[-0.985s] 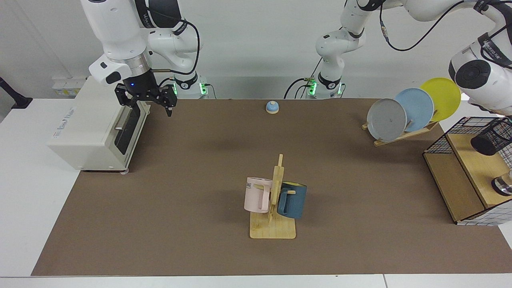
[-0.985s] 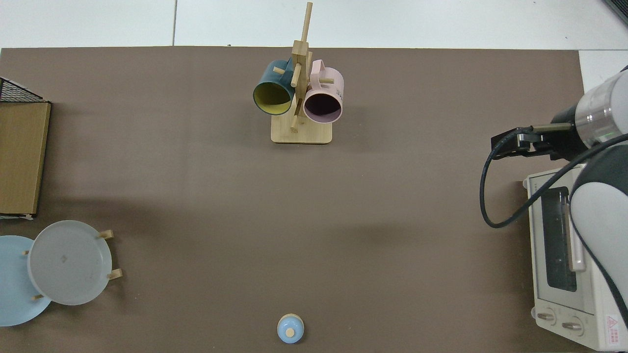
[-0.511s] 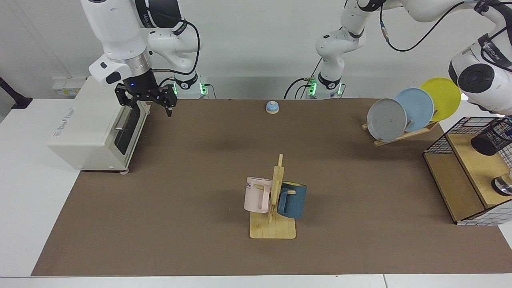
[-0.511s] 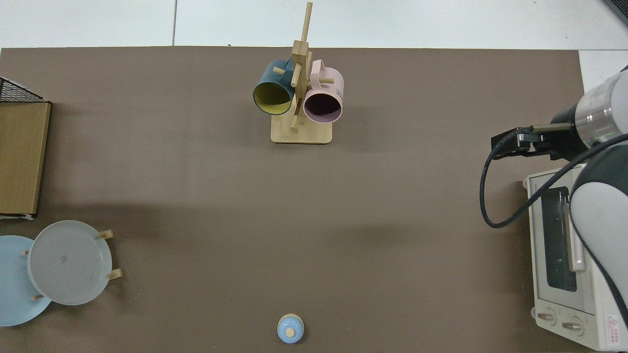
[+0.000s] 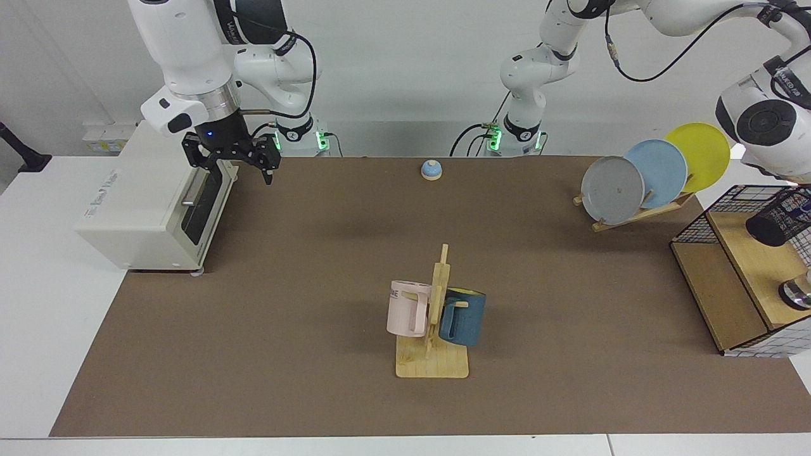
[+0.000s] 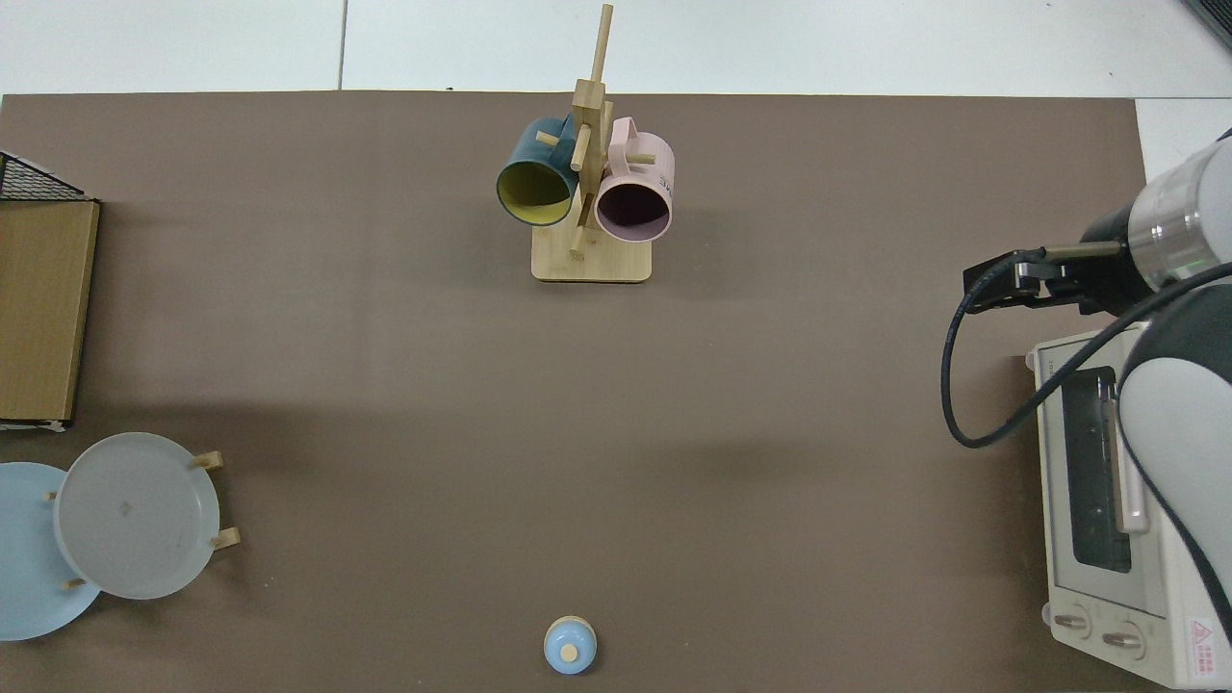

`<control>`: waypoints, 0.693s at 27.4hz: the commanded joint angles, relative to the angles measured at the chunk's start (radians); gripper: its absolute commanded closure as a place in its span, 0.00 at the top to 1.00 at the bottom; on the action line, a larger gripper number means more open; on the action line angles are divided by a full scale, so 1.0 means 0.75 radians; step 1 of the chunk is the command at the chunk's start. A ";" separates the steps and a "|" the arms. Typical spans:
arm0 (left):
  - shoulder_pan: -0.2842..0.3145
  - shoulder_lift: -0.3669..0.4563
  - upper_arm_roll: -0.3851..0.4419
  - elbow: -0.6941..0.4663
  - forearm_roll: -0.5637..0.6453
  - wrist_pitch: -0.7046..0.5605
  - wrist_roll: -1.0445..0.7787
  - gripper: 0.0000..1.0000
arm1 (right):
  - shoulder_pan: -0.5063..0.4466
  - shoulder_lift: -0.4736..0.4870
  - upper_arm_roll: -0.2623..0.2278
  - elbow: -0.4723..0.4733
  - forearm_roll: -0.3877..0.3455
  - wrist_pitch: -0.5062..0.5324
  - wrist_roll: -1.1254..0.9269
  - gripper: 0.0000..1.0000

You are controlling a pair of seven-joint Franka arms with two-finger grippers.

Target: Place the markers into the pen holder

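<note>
Facing view: found the pen holder (image 5: 780,218) upright on the wooden shelf (image 5: 754,259) at the frame's edge, with no marker made out for certain and the left gripper out of frame. Judged the insertion step in hand, next calling for the marker let go in the holder and the left gripper drawn back. Saw the right gripper (image 5: 231,166) idle, fingers spread, by the toaster oven (image 5: 136,209); read only "ME" on the pink mug (image 5: 405,310).

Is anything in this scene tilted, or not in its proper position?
No. The black wire-mesh pen holder is standing upright on the wooden shelf at the facing view's right edge, not tilted. Nothing stands out.
</note>
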 commanded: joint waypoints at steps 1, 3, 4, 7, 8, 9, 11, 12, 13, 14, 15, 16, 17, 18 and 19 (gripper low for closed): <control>0.010 -0.038 0.027 -0.035 -0.087 0.060 -0.041 1.00 | -0.009 -0.012 0.005 -0.017 0.000 0.000 -0.021 1.00; 0.010 -0.038 0.030 -0.031 -0.083 0.060 -0.043 1.00 | -0.009 -0.012 0.005 -0.017 0.000 0.000 -0.021 1.00; 0.004 -0.036 0.030 -0.029 -0.077 0.060 -0.041 1.00 | -0.009 -0.012 0.005 -0.017 0.000 0.000 -0.021 1.00; 0.000 -0.036 0.030 -0.010 -0.064 0.060 -0.037 1.00 | -0.009 -0.012 0.005 -0.017 0.000 0.000 -0.021 1.00; -0.002 -0.034 0.027 0.000 -0.064 0.058 -0.033 1.00 | -0.009 -0.012 0.005 -0.017 0.000 0.000 -0.021 1.00; -0.006 -0.034 0.027 0.008 -0.062 0.054 -0.033 1.00 | -0.009 -0.012 0.005 -0.017 0.000 0.000 -0.021 1.00; -0.010 -0.032 0.025 0.026 -0.064 0.043 -0.031 1.00 | -0.009 -0.012 0.005 -0.017 0.000 0.000 -0.021 1.00; -0.012 -0.032 0.017 0.035 -0.070 0.037 -0.031 1.00 | -0.009 -0.012 0.005 -0.017 0.000 0.000 -0.021 1.00; -0.018 -0.032 0.009 0.045 -0.085 0.033 -0.033 1.00 | -0.009 -0.012 0.005 -0.017 0.000 0.000 -0.021 1.00; -0.020 -0.032 0.007 0.053 -0.091 0.027 -0.039 1.00 | -0.009 -0.012 0.005 -0.017 0.000 0.000 -0.021 1.00; -0.025 -0.032 0.005 0.063 -0.095 0.015 -0.047 1.00 | -0.009 -0.012 0.005 -0.017 0.000 0.000 -0.021 1.00; -0.029 -0.032 0.005 0.073 -0.105 -0.003 -0.053 1.00 | -0.009 -0.012 0.005 -0.017 0.000 0.000 -0.021 1.00; -0.033 -0.032 0.003 0.084 -0.123 -0.024 -0.067 1.00 | -0.009 -0.012 0.005 -0.017 0.000 0.000 -0.021 1.00; -0.043 -0.032 -0.001 0.098 -0.154 -0.044 -0.084 1.00 | -0.009 -0.012 0.005 -0.017 0.000 0.000 -0.021 1.00; -0.049 -0.032 -0.007 0.116 -0.187 -0.061 -0.106 1.00 | -0.009 -0.012 0.005 -0.017 0.000 0.000 -0.021 1.00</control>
